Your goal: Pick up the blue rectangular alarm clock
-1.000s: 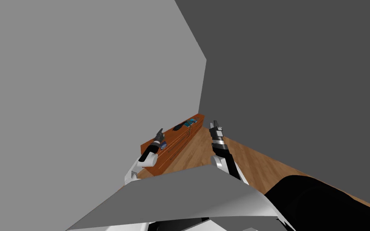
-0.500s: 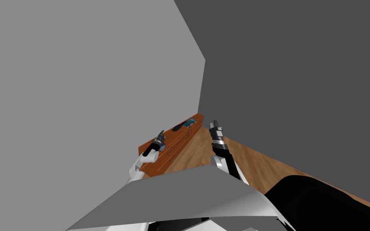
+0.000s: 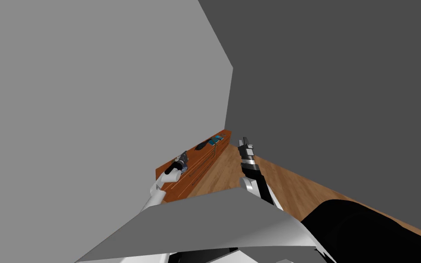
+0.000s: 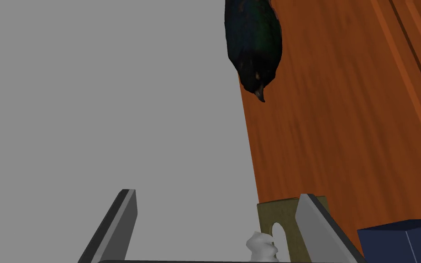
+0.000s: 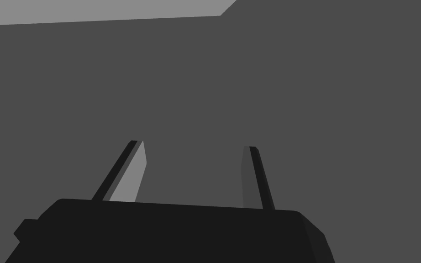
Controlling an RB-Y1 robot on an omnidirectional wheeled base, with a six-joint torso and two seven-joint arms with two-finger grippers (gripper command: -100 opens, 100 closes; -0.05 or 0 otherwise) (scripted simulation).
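The dark blue alarm clock (image 4: 401,242) stands on the orange-brown wooden cabinet top (image 4: 342,114), just outside one finger of my left gripper (image 4: 218,196). That gripper is open and holds nothing; between its fingers lie the grey wall, a tan slotted plate (image 4: 280,219) and a small white lump (image 4: 262,244). In the head view the left gripper (image 3: 185,154) hovers over the cabinet (image 3: 196,169) with the clock (image 3: 185,168) beside the wrist. My right gripper (image 3: 245,140) hangs open over the floor, its fingers (image 5: 136,169) apart.
A dark bird-shaped object (image 4: 253,45) lies on the cabinet ahead of the left gripper, against the grey wall (image 4: 113,91). Farther along the top sits a teal item (image 3: 214,141). Wooden floor (image 3: 232,169) runs to the right of the cabinet.
My left arm has swung away from the wall and the hand has dropped slightly over the cabinet. The right arm has not moved.
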